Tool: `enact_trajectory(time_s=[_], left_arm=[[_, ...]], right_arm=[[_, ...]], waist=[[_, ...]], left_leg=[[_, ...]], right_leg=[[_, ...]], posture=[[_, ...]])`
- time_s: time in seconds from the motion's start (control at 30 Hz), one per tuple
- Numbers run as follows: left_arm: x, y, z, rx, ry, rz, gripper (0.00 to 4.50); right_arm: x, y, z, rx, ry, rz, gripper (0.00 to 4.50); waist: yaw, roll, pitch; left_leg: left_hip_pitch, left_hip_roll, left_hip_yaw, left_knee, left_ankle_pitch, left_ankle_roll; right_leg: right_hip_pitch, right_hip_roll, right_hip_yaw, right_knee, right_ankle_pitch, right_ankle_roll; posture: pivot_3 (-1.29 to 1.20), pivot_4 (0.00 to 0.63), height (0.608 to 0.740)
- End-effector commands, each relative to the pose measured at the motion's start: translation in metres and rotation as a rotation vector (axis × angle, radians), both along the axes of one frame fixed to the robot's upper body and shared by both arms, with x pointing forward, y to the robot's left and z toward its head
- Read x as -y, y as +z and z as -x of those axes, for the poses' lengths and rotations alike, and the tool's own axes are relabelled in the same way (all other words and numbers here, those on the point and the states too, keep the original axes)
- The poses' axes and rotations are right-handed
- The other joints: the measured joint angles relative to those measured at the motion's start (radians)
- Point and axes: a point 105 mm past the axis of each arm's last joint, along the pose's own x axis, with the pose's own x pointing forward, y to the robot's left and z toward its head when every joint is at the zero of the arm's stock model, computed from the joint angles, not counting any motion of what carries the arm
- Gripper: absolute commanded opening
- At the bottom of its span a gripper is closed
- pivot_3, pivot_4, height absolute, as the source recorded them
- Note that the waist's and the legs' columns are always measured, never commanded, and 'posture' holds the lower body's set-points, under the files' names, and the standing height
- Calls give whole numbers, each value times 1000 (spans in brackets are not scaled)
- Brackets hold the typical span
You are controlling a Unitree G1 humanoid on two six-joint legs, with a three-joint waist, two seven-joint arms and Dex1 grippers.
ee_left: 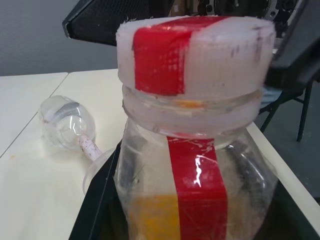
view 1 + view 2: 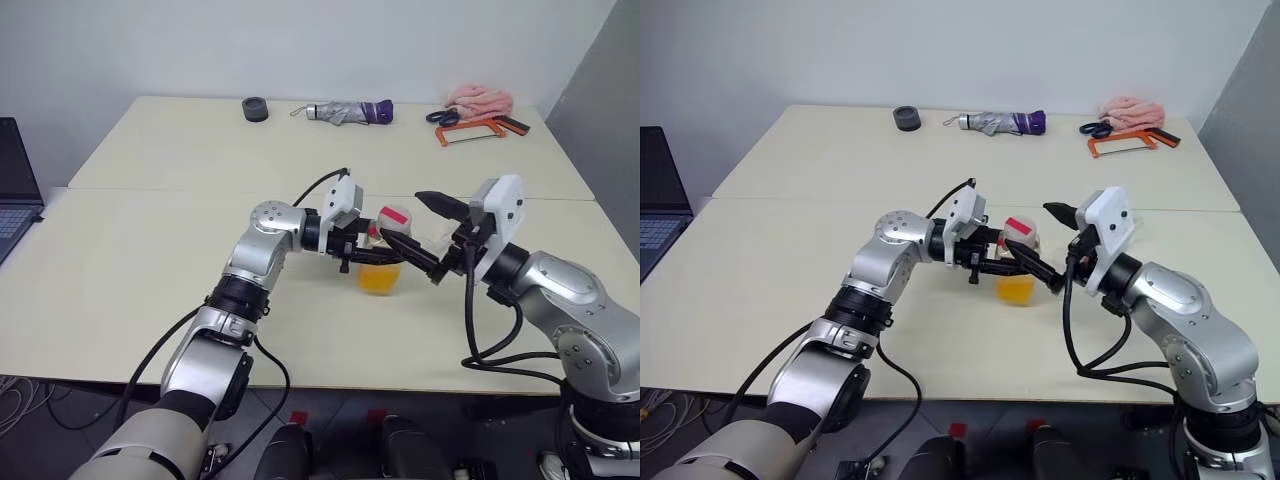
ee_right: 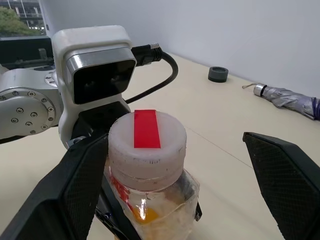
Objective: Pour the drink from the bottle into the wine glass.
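Observation:
My left gripper (image 2: 372, 255) is shut on the bottle (image 2: 383, 262), a small clear one held upright just above the table (image 2: 150, 250). The bottle has a red label strip (image 1: 197, 200) and a whitish cap (image 3: 147, 137) with red tape across it. The orange-yellow drink (image 2: 380, 279) fills its lower part. My right gripper (image 3: 172, 142) is open, with one black finger on each side of the cap and neither touching it. The wine glass (image 1: 65, 122) lies on its side on the table behind the bottle, seen in the left wrist view.
At the far edge of the table lie a black tape roll (image 2: 255, 108), a folded grey and purple umbrella (image 2: 345, 112), a pink cloth (image 2: 480, 98), and scissors beside an orange hacksaw (image 2: 470, 130). A laptop (image 2: 15, 200) sits at the far left.

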Motion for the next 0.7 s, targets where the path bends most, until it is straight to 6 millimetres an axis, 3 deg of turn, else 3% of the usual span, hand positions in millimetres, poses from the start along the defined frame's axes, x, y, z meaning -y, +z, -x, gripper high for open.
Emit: enact_trajectory(time_s=[0.03, 0.7], left_arm=[[2, 14, 1, 60, -14, 20, 1761], [2, 14, 1, 62, -15, 23, 1761]], right_arm=[[1, 13, 8, 52, 15, -15, 4500], [8, 12, 8, 43, -7, 4, 4500]], waist=[[0, 0, 0], [0, 0, 0]], left_leg=[[0, 0, 0, 0, 0, 0], [0, 0, 0, 0, 0, 0]], right_leg=[[0, 0, 0, 0, 0, 0], [0, 0, 0, 0, 0, 0]], posture=[[0, 150, 740], [0, 150, 740]])
